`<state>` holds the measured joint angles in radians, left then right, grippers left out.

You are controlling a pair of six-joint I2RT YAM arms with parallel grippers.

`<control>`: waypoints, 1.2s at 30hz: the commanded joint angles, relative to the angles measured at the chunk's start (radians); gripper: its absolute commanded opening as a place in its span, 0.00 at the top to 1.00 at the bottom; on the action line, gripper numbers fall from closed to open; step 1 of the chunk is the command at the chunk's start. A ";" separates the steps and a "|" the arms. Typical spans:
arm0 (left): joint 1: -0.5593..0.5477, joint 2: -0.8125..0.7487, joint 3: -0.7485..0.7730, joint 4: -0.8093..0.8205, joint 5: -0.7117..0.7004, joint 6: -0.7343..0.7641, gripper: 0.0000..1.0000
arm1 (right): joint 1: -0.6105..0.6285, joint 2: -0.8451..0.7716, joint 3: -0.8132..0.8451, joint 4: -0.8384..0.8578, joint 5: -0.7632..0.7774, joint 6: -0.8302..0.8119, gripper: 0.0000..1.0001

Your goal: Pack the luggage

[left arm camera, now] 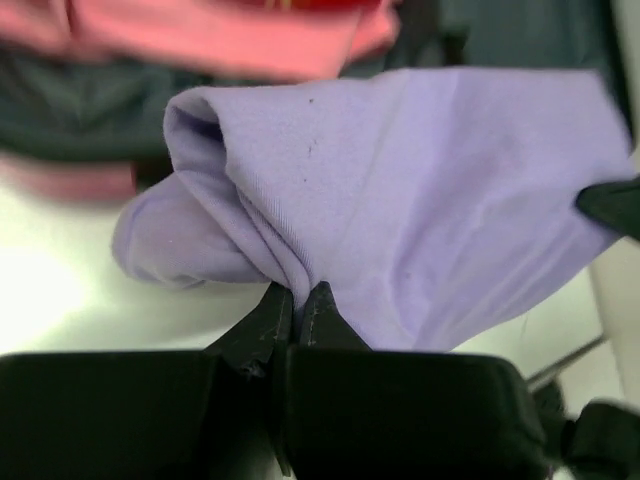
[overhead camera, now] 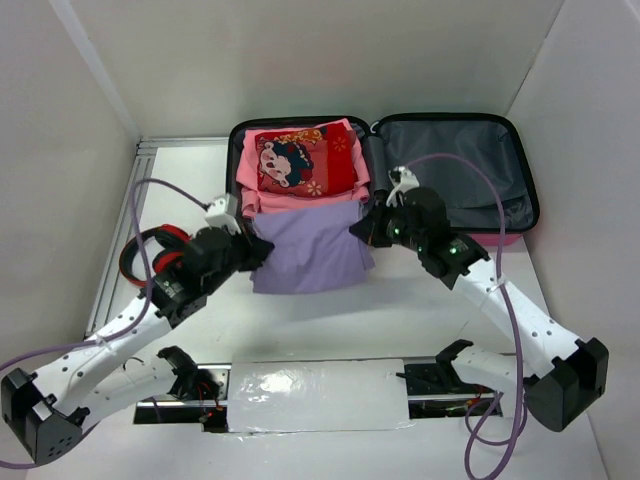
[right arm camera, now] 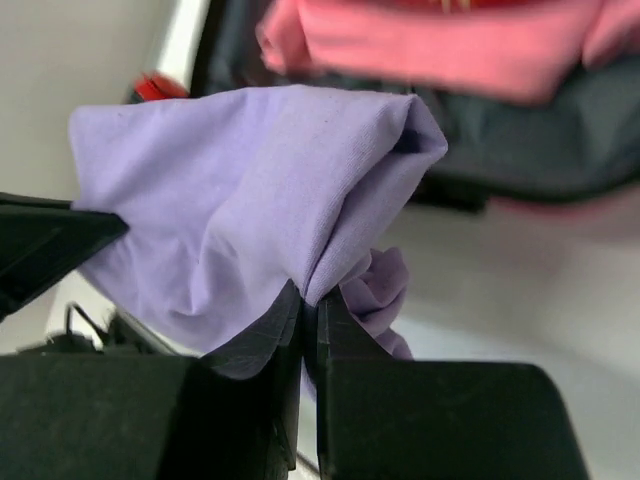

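Note:
The luggage [overhead camera: 520, 190] lies open at the back of the table, pink shell rim and grey lining showing. Its left half holds folded pink clothing [overhead camera: 300, 195] with a red cartoon-print piece [overhead camera: 295, 162] on top. A lilac garment [overhead camera: 310, 250] hangs in the air between my grippers, in front of that half and clear of the table. My left gripper [overhead camera: 262, 246] is shut on its left edge [left arm camera: 290, 270]. At the garment's right edge [right arm camera: 330, 270], my right gripper [overhead camera: 362, 228] is shut on the cloth. Both pinch a fold between the fingertips.
Red and black headphones [overhead camera: 150, 255] lie on the table left of my left arm. A shiny foil-covered strip [overhead camera: 315, 395] runs between the arm bases at the near edge. White walls close in the workspace on three sides.

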<state>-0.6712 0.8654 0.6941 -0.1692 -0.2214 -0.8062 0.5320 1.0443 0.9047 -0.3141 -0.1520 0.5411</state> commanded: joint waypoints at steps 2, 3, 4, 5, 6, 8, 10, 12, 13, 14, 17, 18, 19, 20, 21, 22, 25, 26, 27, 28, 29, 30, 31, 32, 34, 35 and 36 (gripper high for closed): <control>0.079 0.067 0.224 0.011 -0.108 0.140 1.00 | -0.033 0.139 0.262 0.010 0.035 -0.110 1.00; 0.105 0.102 0.270 0.011 -0.108 0.154 1.00 | -0.062 0.176 0.310 0.021 0.035 -0.125 1.00; 0.134 0.139 0.357 0.011 -0.084 0.169 1.00 | -0.078 0.212 0.357 0.021 0.007 -0.138 1.00; 0.187 0.221 0.401 0.022 -0.050 0.195 1.00 | -0.095 0.285 0.446 0.033 -0.006 -0.157 1.00; 0.214 0.266 0.447 0.022 -0.039 0.196 1.00 | -0.122 0.322 0.491 0.044 -0.020 -0.167 1.00; 0.281 0.402 0.582 0.022 0.012 0.205 1.00 | -0.145 0.434 0.622 0.044 -0.054 -0.187 1.00; 0.320 0.486 0.687 0.022 0.048 0.205 1.00 | -0.179 0.508 0.696 0.055 -0.073 -0.196 1.00; 0.358 0.594 0.735 0.036 0.100 0.191 1.00 | -0.201 0.625 0.793 0.055 -0.083 -0.219 1.00; 0.367 0.630 0.777 0.036 0.111 0.191 1.00 | -0.220 0.666 0.827 0.038 -0.083 -0.219 1.00; 0.377 0.662 0.794 0.036 0.111 0.179 1.00 | -0.230 0.706 0.889 0.038 -0.093 -0.231 1.00; 0.421 0.800 0.850 0.059 0.140 0.170 1.00 | -0.279 0.861 0.986 0.026 -0.156 -0.231 1.00; 0.449 0.835 0.869 0.069 0.161 0.157 1.00 | -0.289 0.932 1.005 0.041 -0.173 -0.221 1.00; 0.462 0.874 0.886 0.083 0.180 0.157 1.00 | -0.309 0.969 1.026 0.053 -0.188 -0.221 1.00; 0.473 0.949 0.922 0.095 0.194 0.157 1.00 | -0.310 1.006 1.052 0.053 -0.214 -0.221 1.00; 0.495 0.986 0.944 0.115 0.218 0.157 1.00 | -0.320 1.084 1.113 0.053 -0.224 -0.221 1.00; 0.495 1.021 0.987 0.125 0.218 0.157 1.00 | -0.320 1.121 1.146 0.053 -0.224 -0.230 1.00; 0.515 1.164 1.064 0.134 0.228 0.166 1.00 | -0.320 1.241 1.241 0.038 -0.208 -0.262 1.00; 0.515 1.196 1.117 0.134 0.228 0.176 1.00 | -0.320 1.263 1.252 0.038 -0.196 -0.262 1.00; 0.525 1.260 1.142 0.134 0.228 0.176 1.00 | -0.320 1.283 1.275 0.047 -0.181 -0.271 1.00; 0.525 1.290 1.169 0.120 0.255 0.176 1.00 | -0.320 1.321 1.289 0.047 -0.181 -0.271 1.00; 0.535 1.314 1.212 0.099 0.255 0.185 1.00 | -0.320 1.338 1.301 0.047 -0.181 -0.271 1.00; 0.535 1.336 1.223 0.099 0.255 0.185 1.00 | -0.320 1.353 1.316 0.047 -0.181 -0.271 1.00; 0.535 1.351 1.223 0.099 0.255 0.185 1.00 | -0.331 1.381 1.339 0.038 -0.181 -0.271 0.97; 0.535 1.360 1.223 0.099 0.255 0.194 1.00 | -0.342 1.392 1.340 0.038 -0.181 -0.261 0.97; 0.535 1.371 1.211 0.109 0.266 0.194 1.00 | -0.352 1.412 1.381 0.038 -0.192 -0.260 0.92; 0.535 1.371 1.200 0.109 0.266 0.205 0.92 | -0.352 1.425 1.393 0.026 -0.207 -0.260 0.80; 0.545 1.371 1.200 0.109 0.266 0.216 0.85 | -0.362 1.425 1.402 0.017 -0.207 -0.260 0.71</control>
<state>-0.1509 2.2295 1.8648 -0.1047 0.0563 -0.6456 0.2176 2.4474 2.2353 -0.3210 -0.3908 0.3077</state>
